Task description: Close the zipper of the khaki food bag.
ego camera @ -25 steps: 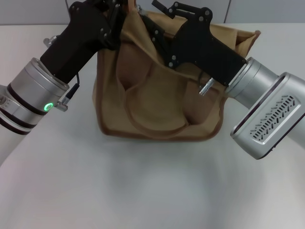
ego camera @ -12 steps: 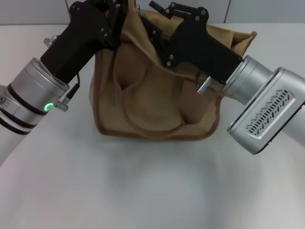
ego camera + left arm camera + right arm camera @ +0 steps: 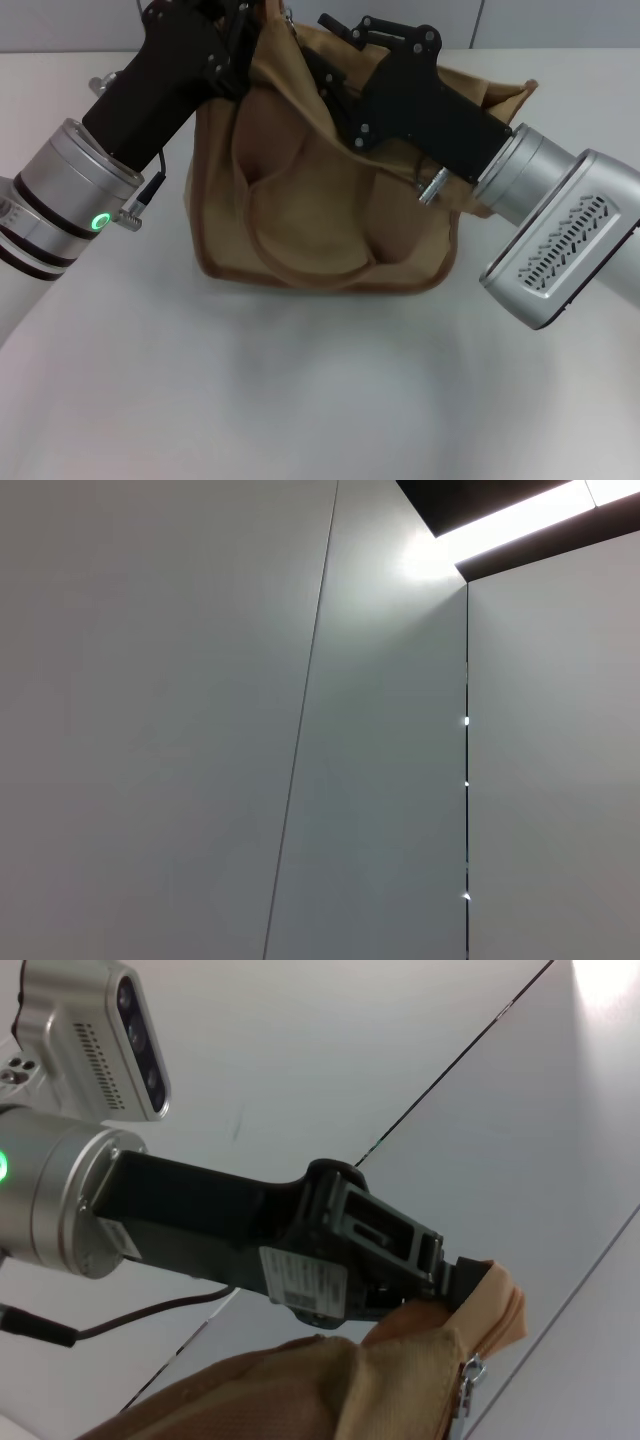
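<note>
The khaki food bag [image 3: 320, 220] stands mid-table, with one wide handle [image 3: 300, 262] hanging down its front. My left gripper [image 3: 245, 45] is at the bag's top left corner. In the right wrist view that same left gripper [image 3: 462, 1278] is shut on the tan end of the bag's top [image 3: 500, 1295]. Just below that end, the zipper [image 3: 462, 1410] shows with its small silver pull [image 3: 470, 1370]. My right gripper [image 3: 318, 65] reaches from the right onto the top panel. One of its tips shows above the fabric.
The white table [image 3: 300, 400] spreads in front of the bag and to both sides. Both silver forearms [image 3: 70, 190] [image 3: 560, 230] flank the bag. The left wrist view holds only grey wall panels [image 3: 200, 730] and a ceiling light.
The bag has shifted slightly left and the right side of its top sags lower. The right arm has moved a little down and left along the top. The left gripper keeps its hold.
</note>
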Motion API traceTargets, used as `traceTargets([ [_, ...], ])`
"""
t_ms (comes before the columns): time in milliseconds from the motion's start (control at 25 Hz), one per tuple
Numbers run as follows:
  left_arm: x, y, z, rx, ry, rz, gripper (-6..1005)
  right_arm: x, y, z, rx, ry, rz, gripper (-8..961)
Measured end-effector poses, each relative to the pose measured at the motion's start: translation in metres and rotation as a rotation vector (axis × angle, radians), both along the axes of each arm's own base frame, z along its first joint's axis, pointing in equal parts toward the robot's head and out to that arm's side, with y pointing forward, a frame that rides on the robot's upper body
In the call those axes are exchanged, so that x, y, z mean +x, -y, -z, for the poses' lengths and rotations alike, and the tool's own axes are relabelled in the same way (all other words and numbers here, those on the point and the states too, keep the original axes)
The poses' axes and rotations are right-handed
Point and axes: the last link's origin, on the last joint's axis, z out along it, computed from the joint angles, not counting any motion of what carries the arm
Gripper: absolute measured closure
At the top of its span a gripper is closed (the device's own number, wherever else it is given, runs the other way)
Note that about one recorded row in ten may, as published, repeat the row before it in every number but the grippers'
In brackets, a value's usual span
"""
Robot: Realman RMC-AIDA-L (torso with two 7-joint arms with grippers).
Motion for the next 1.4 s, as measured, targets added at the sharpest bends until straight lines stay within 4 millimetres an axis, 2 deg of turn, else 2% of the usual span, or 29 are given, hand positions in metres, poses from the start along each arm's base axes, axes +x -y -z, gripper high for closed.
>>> traceTargets([
  [440,0.000,0.000,0.000,-0.002,-0.001,0.001,990,0.000,0.006,0.002,-0.036,-0.001,-0.019,673],
  [720,0.000,0.000,0.000,-0.003,-0.001,0.003,990,-0.002,0.008,-0.004,-0.113,-0.052,-0.042,672],
  [1040,0.000,0.000,0.000,0.000,0.001,-0.001,990,0.007,0.005,-0.016,-0.117,-0.081,-0.019,672],
  [1200,0.000,-0.001,0.000,-0.001,-0.002,-0.003,990,0.008,-0.004,-0.026,-0.196,-0.108,0.012,673],
  [1400,0.000,-0.002,0.001,-0.002,-0.010,-0.012,990,0.006,-0.008,-0.028,-0.252,-0.136,0.035,673],
])
